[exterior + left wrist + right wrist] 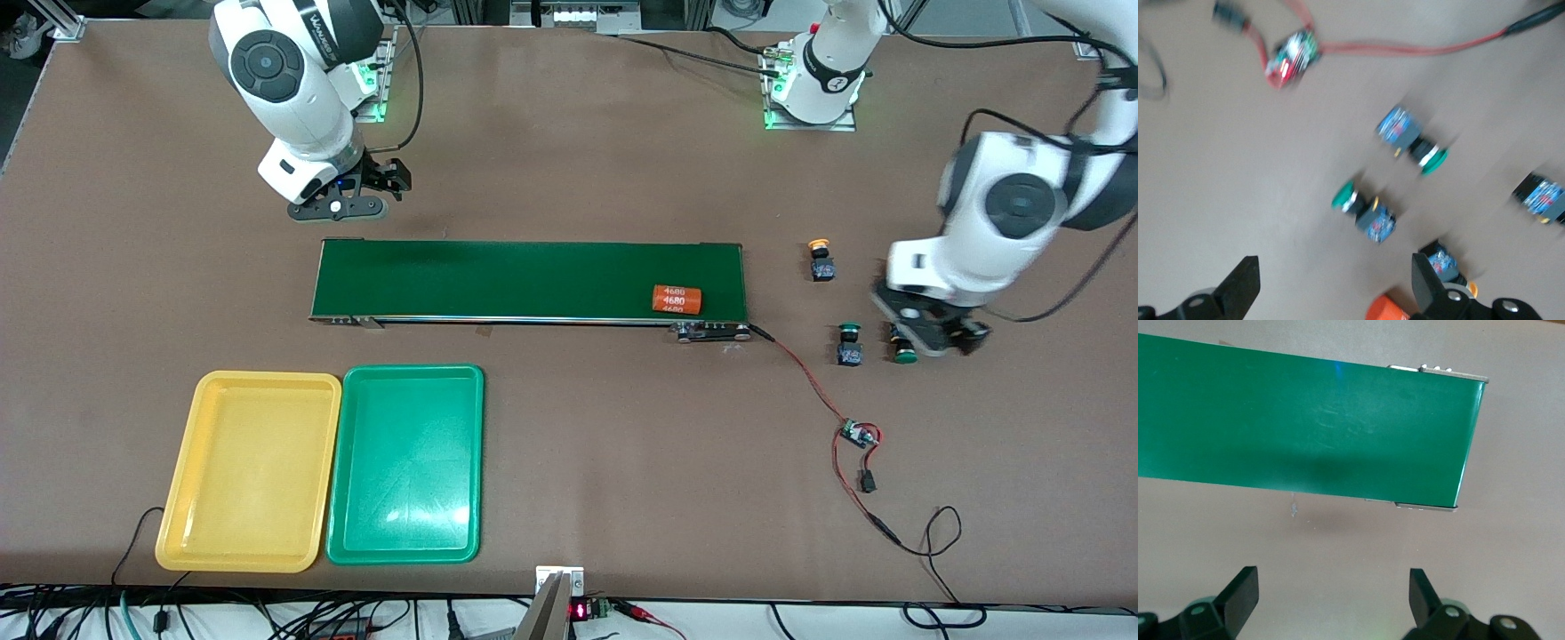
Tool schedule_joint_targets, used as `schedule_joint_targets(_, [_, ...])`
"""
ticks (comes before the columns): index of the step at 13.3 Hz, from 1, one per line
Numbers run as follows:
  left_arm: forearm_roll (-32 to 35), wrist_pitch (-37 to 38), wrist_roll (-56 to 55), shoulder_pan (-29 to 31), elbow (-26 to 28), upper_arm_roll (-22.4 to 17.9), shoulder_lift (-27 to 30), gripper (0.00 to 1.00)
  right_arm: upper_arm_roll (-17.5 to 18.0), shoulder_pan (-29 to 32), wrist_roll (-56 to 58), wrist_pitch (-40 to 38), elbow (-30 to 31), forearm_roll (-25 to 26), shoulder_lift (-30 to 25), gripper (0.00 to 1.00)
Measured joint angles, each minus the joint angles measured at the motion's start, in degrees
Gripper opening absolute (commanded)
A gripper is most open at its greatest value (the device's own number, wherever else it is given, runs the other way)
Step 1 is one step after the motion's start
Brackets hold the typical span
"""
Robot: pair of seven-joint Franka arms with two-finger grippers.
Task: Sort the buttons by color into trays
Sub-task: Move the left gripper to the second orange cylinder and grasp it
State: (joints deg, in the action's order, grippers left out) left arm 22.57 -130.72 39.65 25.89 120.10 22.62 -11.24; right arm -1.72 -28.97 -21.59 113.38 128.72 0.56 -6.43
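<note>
Three buttons show in the front view near the left arm's end of the table: a yellow-capped one [820, 258] and two green-capped ones [849, 345] [905, 355]. My left gripper [929, 333] hangs open just over that last green one, holding nothing. In the blurred left wrist view my left gripper [1335, 267] is over bare table, with two green buttons [1361, 210] [1415, 140] and two more button bodies [1541, 198] [1443, 261] nearby. An orange object [1388, 310] lies by one finger. The yellow tray [249, 471] and green tray [407, 462] lie side by side, empty. My right gripper [373, 182] [1331, 580] waits open.
A dark-green conveyor belt [498, 280] [1305, 420] crosses the middle, with an orange "4680" cylinder [677, 299] on its end toward the left arm. A small circuit board [858, 434] [1293, 57] on red-black wires lies nearer the front camera than the buttons.
</note>
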Motion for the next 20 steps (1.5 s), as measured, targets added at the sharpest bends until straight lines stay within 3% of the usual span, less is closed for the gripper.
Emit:
schedule_joint_targets(4, [-3.1, 0.4, -10.7, 11.4, 1.1, 0.0, -1.3, 1.0, 0.0, 0.1, 0.0, -0.8, -0.2, 0.0, 0.4, 1.0])
schedule_joint_targets(8, [-6.7, 0.2, -12.5, 23.7, 1.8, -0.1, -8.0, 1.0, 0.0, 0.1, 0.0, 0.0, -0.9, 0.0, 0.5, 1.0])
schedule_joint_targets(14, [-10.3, 0.2, -14.8, 25.0, 5.0, 0.3, -9.9, 1.0, 0.0, 0.2, -0.2, 10.7, -1.7, 0.0, 0.6, 1.0])
schedule_joint_targets(18, [-10.4, 0.2, -15.0, 25.0, 6.0, 0.4, -11.3, 1.0, -0.1, 0.4, -1.7, 12.7, -1.7, 0.0, 1.0, 1.0])
schedule_joint_targets(19, [-10.4, 0.2, -14.9, 25.0, 6.1, 0.4, -11.9, 0.97, -0.1, 0.4, -1.8, 12.7, -1.7, 0.0, 1.2, 1.0])
schedule_joint_targets(20, [-10.4, 0.0, -14.9, 25.0, 6.1, 0.4, -12.5, 0.86, -0.1, 0.4, -1.9, 12.7, -1.7, 0.0, 1.3, 1.0])
